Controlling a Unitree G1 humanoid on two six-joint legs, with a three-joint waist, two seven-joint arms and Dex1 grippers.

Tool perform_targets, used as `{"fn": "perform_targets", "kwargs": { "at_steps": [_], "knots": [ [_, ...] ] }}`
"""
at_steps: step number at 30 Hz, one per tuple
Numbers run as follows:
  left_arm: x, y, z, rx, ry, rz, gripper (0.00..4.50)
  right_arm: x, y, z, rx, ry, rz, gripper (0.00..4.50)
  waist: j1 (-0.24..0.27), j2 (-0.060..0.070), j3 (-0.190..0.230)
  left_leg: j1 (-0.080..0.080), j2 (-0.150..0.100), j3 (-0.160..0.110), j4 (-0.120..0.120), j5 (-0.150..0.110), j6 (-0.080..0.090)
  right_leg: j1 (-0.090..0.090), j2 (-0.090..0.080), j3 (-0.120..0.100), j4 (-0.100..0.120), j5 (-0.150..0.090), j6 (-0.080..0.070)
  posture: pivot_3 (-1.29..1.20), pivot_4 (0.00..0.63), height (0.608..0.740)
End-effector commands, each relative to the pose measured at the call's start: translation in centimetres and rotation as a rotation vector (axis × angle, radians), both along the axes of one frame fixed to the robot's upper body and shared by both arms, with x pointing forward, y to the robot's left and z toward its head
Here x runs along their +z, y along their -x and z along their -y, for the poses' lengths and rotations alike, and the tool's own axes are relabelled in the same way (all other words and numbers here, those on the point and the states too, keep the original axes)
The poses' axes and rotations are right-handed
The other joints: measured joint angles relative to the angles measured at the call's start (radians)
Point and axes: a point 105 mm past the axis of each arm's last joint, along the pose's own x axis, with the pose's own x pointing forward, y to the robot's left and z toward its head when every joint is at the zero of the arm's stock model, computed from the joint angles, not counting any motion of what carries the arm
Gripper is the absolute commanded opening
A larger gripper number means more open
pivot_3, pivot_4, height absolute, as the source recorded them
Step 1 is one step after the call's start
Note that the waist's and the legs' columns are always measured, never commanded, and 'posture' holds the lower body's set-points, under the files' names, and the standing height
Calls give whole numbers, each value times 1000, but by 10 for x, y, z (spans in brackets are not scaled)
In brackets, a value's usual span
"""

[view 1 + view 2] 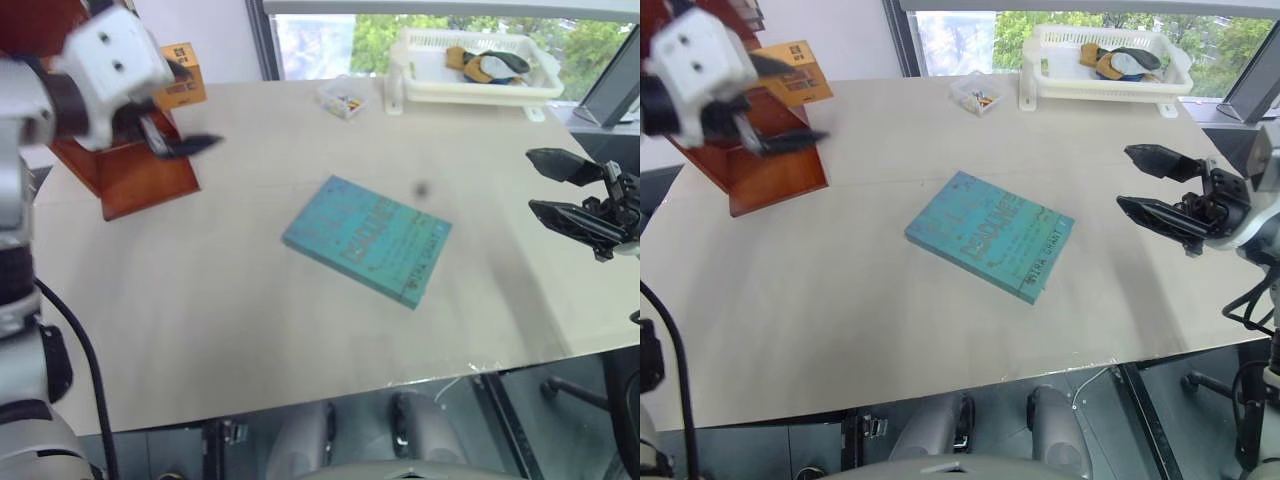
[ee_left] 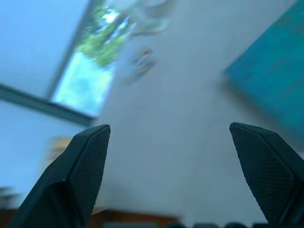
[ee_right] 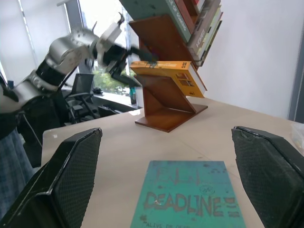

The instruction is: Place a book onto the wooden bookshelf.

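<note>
The book [image 3: 166, 71] rests on a slanted board of the bookshelf [image 3: 168, 111], at ten o'clock on the table [image 1: 890, 300]. I judge the job now is drawing clear without nudging it. My left gripper [image 1: 775, 140] hangs beside the shelf, fingers apart, empty. My right gripper [image 1: 1160, 190], at three o'clock, points inward, jaws spread, empty.

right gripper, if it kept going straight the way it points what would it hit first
Probably the teal book, lying flat on the table straight ahead of the right gripper; the wooden bookshelf stands further beyond. Height is unclear.
</note>
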Motion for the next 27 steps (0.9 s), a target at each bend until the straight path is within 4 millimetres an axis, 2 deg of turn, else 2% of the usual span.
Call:
{"fn": "perform_targets", "kwargs": {
  "at_steps": [1,7,13,19,21,27],
  "knots": [
    [-12,9,12,-17,136,-4,4422,5,7,9,-36,34,34,4500,2,0,0,1,0,0,0,0,0,1,0,0,0,0,0,0,150,740],
    [-59,24,28,-77,359,-96,4422,-22,-2,29,-160,129,-31,4500,5,0,0,1,0,-1,1,0,0,1,-1,0,-1,0,0,0,150,740],
    [-99,38,38,-56,446,-186,4422,-54,-17,58,-358,276,-96,4500,6,1,-1,1,0,0,0,0,-1,2,-2,0,-2,0,-1,0,150,740],
    [-143,42,23,67,473,-251,4422,-94,-14,80,-455,437,-223,4500,9,4,-3,2,0,0,-1,0,-1,2,-2,1,-3,0,-1,0,150,740],
    [-154,42,14,108,460,-261,4422,-98,-15,88,-496,433,-243,4500,9,5,-3,2,0,0,-1,0,-1,3,-2,1,-3,0,-1,0,150,740],
    [-163,42,2,140,459,-256,4422,-107,-12,107,-561,457,-279,4500,11,7,-4,4,0,1,-1,0,0,3,-2,2,-4,0,-3,0,150,740]
  ]
}}
